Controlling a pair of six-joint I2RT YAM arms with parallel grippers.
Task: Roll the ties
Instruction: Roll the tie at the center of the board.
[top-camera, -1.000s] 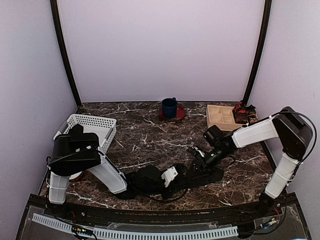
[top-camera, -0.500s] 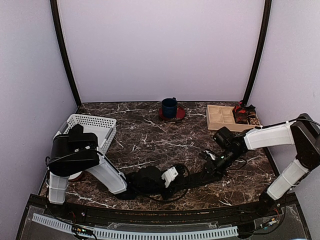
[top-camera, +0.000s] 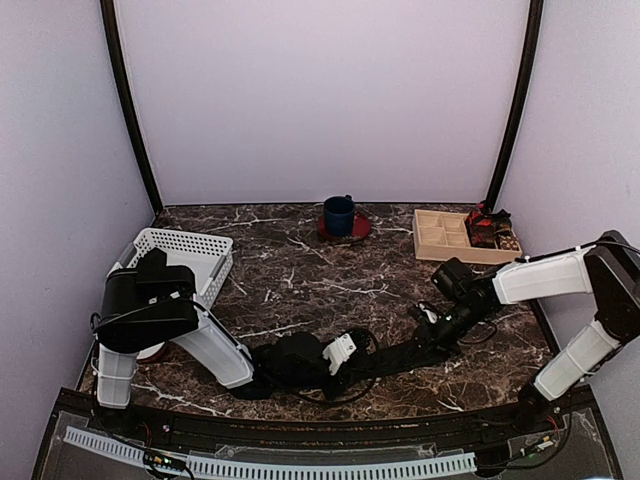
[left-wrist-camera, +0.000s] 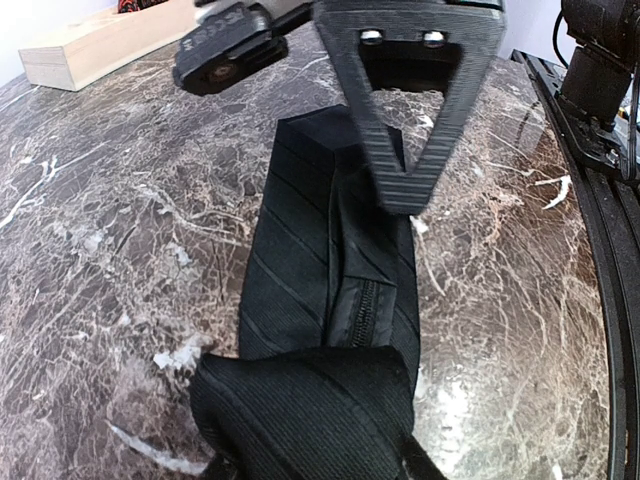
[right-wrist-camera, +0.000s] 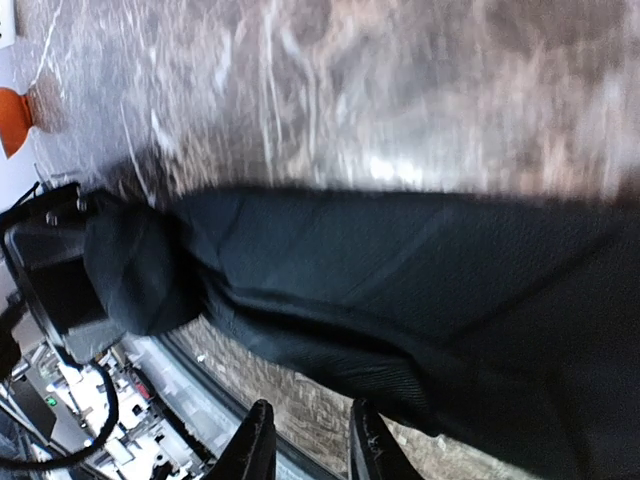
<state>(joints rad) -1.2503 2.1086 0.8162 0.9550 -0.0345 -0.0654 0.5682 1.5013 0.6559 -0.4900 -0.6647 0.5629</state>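
Tie (top-camera: 400, 355) lies stretched left-right, rolled end toward the left gripper (top-camera: 355, 355).

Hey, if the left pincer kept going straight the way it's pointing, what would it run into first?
The left pincer clamps the rolled end of the tie. Straight ahead, the flat strip lies low, so the first obstacle is probably the right pincer at its far end, though depth is hard to judge.

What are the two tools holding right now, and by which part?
The left tool holds the tie by its rolled end. The right tool rests at the tie's flat stretch; whether it grips it cannot be told.
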